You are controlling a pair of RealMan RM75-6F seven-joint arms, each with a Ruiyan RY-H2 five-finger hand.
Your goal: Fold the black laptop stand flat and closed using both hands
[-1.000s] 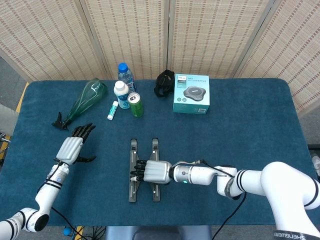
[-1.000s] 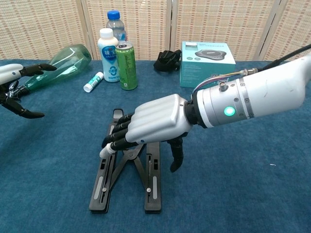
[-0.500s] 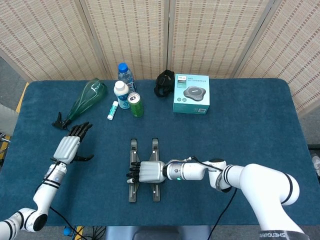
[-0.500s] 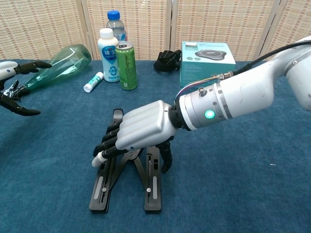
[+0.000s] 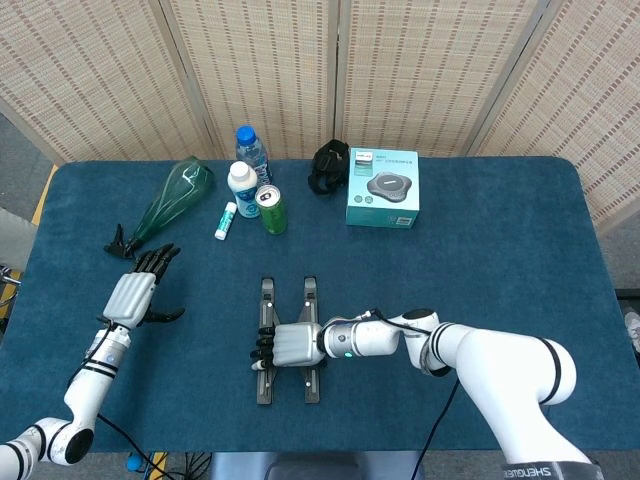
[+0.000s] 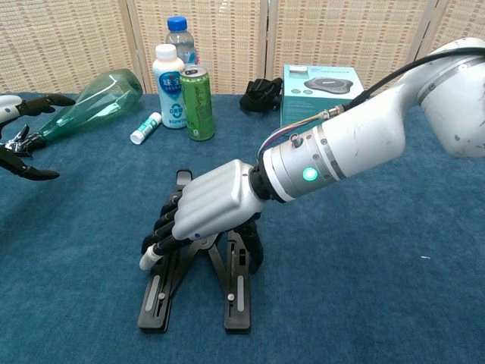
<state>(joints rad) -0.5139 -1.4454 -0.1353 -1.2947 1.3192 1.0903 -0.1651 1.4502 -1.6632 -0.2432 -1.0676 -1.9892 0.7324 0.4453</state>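
The black laptop stand [image 5: 311, 384] [image 6: 237, 302] lies in the middle of the blue table, its two rails a little apart and its crossed struts slightly raised. My right hand [image 5: 286, 345] [image 6: 210, 208] lies open across it: the fingers [image 6: 161, 229] reach over the left rail and the thumb reaches down beside the right rail. The hand hides the middle of the stand. Far to the left, my left hand [image 5: 135, 295] [image 6: 14, 140] hovers just above the table with its fingers spread, holding nothing and well apart from the stand.
Along the back stand a lying green bottle [image 5: 170, 200], a white bottle [image 5: 243, 188], a green can [image 5: 271, 208], a blue-capped bottle [image 5: 250, 148], a small white tube [image 5: 225, 220], a black bundle [image 5: 328, 167] and a teal box [image 5: 382, 187].
My right hand has slid left and lower over the stand, its fingers now reaching over the left rail. My left hand has drifted slightly further left.
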